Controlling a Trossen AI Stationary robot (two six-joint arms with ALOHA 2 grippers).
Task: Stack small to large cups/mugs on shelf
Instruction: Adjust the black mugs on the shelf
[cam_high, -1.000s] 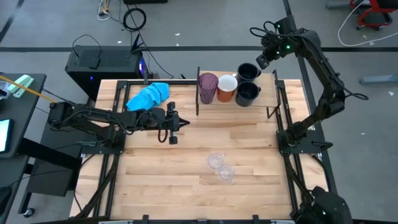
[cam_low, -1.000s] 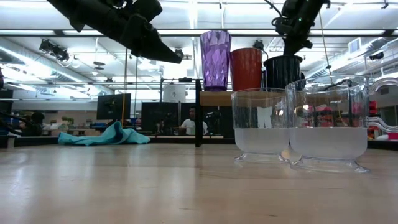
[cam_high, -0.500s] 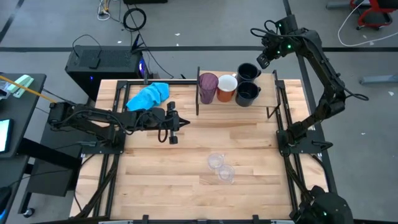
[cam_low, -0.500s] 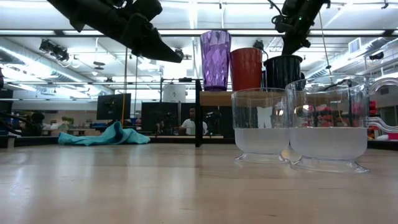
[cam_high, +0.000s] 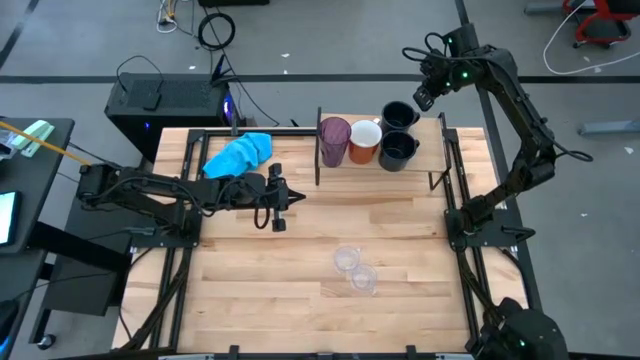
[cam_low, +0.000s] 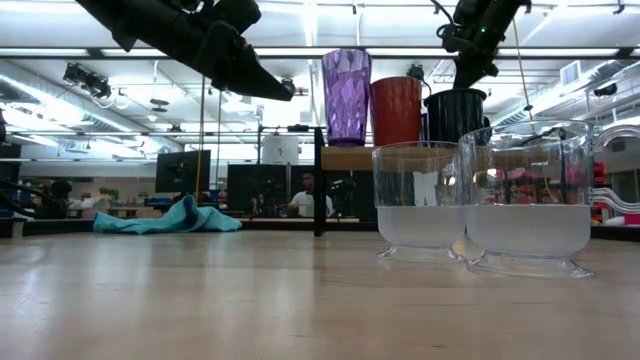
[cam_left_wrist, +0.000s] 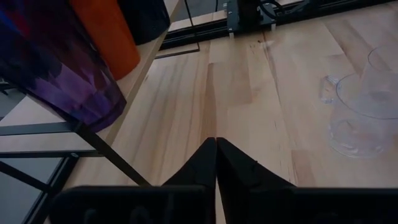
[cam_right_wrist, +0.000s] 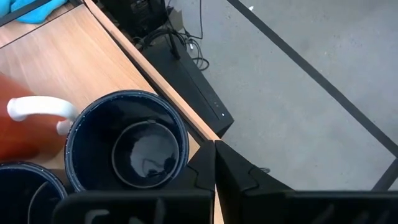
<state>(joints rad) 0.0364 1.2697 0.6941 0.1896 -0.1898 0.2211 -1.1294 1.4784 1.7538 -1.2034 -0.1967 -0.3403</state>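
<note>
On the shelf (cam_high: 426, 160) at the table's far side stand a purple tumbler (cam_high: 334, 141), an orange mug (cam_high: 364, 140) and two black mugs (cam_high: 399, 116) (cam_high: 397, 150). Two clear cups (cam_high: 346, 259) (cam_high: 363, 279) stand on the table's near middle. My left gripper (cam_high: 298, 197) (cam_left_wrist: 216, 149) is shut with nothing in it. It hovers over the table, left of the shelf and pointing toward it. My right gripper (cam_high: 422, 97) (cam_right_wrist: 215, 148) is shut. It hangs above and just beyond the rim of the far black mug (cam_right_wrist: 127, 147).
A blue cloth (cam_high: 240, 153) lies at the table's far left, next to the table frame's dark left rail (cam_high: 319, 150). The middle of the table is bare wood. A black box (cam_high: 165, 100) and cables sit on the floor beyond the far edge.
</note>
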